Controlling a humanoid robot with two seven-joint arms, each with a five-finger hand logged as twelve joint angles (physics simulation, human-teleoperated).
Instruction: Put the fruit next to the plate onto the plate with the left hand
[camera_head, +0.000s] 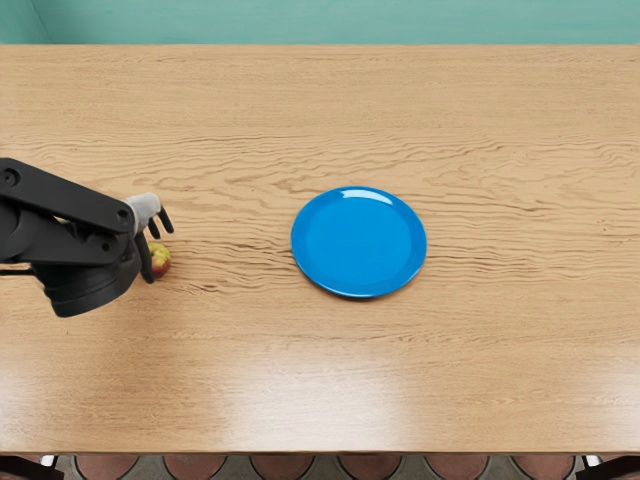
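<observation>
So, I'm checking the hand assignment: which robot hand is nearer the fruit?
Left. The left robot hand sits right at the fruit, on its upper left side. The right robot hand is out of view.

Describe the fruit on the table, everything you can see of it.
The fruit is small and roundish, with yellow skin blushed red, like an apple. It lies on the wooden table at the picture's left, well to the left of the blue plate and apart from it. The left hand is right at it and hides its left side; whether it grips the fruit cannot be told.
</observation>
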